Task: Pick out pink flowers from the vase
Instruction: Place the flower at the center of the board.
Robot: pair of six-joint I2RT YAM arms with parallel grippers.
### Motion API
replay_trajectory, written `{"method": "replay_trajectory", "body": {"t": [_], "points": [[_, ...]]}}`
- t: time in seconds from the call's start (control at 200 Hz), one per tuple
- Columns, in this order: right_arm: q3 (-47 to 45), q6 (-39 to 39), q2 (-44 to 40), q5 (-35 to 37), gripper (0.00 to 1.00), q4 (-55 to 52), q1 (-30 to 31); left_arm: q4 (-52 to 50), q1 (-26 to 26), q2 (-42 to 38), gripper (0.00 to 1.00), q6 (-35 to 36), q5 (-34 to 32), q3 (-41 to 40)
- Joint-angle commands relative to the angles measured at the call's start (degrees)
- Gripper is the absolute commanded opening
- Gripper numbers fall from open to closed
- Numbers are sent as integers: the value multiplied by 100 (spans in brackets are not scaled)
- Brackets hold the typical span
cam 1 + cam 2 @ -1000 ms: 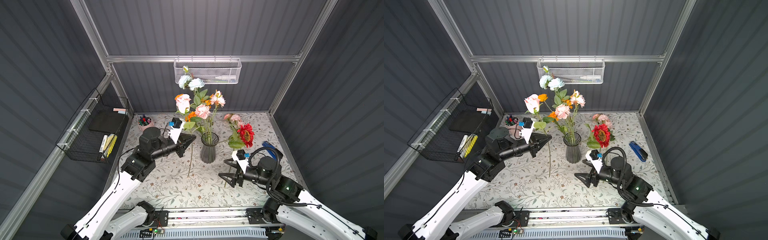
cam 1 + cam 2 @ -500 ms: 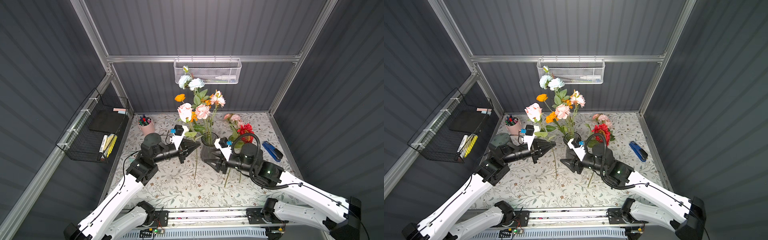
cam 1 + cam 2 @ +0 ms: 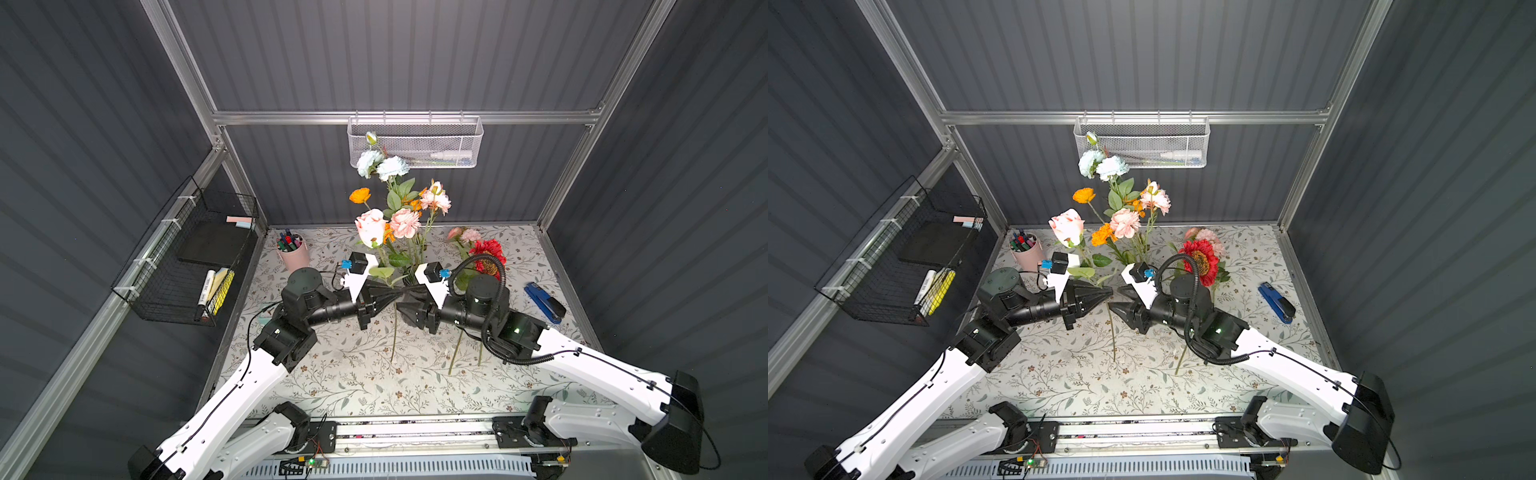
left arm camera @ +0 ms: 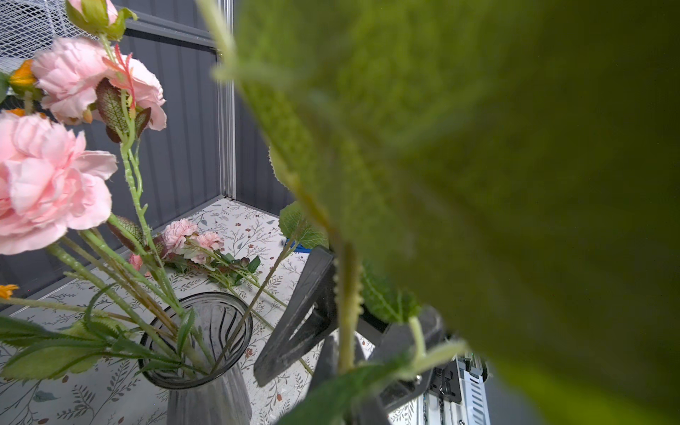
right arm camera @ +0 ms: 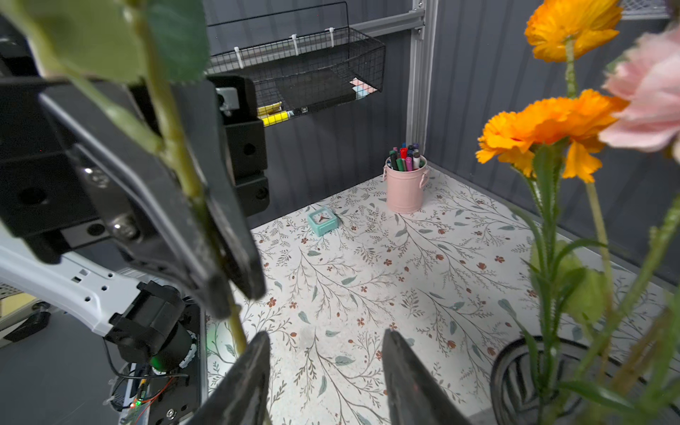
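My left gripper (image 3: 397, 293) is shut on the green stem of a pink flower (image 3: 370, 226), a large rose. It stands clear of the vase, its stem hanging towards the table. My right gripper (image 3: 402, 306) faces the left one tip to tip and is open. In the right wrist view the right gripper (image 5: 323, 338) has nothing between its fingers, and the stem (image 5: 239, 335) runs just outside one finger. The vase (image 4: 195, 342) stands right behind the grippers and holds more pink flowers (image 3: 405, 222). In both top views the grippers mostly hide it.
A pink sprig (image 3: 463, 235) and a red bloom (image 3: 486, 253) lie on the table at the right. White-bluish and orange blooms stay in the vase. A pink cup of pens (image 3: 293, 251), teal clock (image 5: 323, 219), blue stapler (image 3: 544, 301) and black wire basket (image 3: 195, 257) surround the floor.
My right arm swung from the front right to the centre, meeting the left gripper's tip, and its jaws narrowed. The left gripper carried the rose rightward and lower.
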Motion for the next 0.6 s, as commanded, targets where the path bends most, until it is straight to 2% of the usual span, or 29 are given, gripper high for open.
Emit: {"method": "replay_trajectory", "body": {"t": [0.0,0.245,0.485,0.595], "points": [[206,-87,38,-310,49,216,29,77,-48,-56,8,11,110,-48],[205,-99,-136,-270,51,-59,29,-105,-48,-21,9,202,15,14],[100,-89,-353,-277,53,-213,30,-390,-44,-82,9,530,-550,135],[82,-100,-325,-289,54,-203,23,-447,-48,-49,8,559,-535,173]]}}
